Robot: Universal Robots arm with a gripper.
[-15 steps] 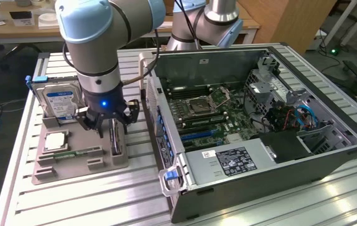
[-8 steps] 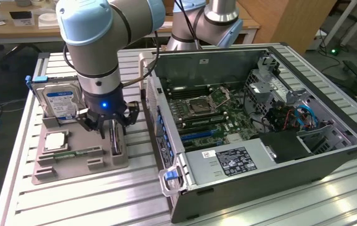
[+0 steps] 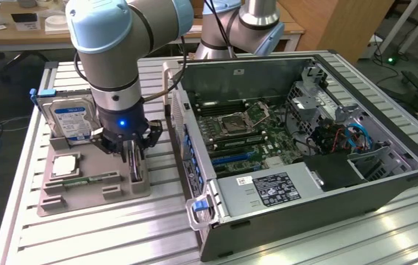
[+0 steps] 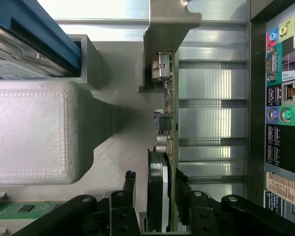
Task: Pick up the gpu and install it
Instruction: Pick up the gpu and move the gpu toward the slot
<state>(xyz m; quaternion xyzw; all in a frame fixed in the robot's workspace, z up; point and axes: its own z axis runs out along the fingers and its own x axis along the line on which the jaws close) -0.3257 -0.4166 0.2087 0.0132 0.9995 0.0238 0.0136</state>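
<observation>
The gpu (image 3: 134,167) stands on edge in a slot of the grey holder tray (image 3: 84,196), a thin dark card. My gripper (image 3: 131,152) has come down over it from above. In the wrist view the gpu (image 4: 168,123) shows edge-on, its metal bracket end in the tray's upright support. My gripper (image 4: 155,181) straddles the card's near end, one black finger on each side. A small gap shows between the left finger and the card, and the gripper is partly shut.
The tray also holds a silver hard drive (image 3: 71,118) with a blue-white label, a processor chip (image 3: 63,164) and a green memory stick (image 3: 91,179). The open computer case (image 3: 305,138) lies at the exterior view's right, its port panel (image 4: 280,98) close beside the card.
</observation>
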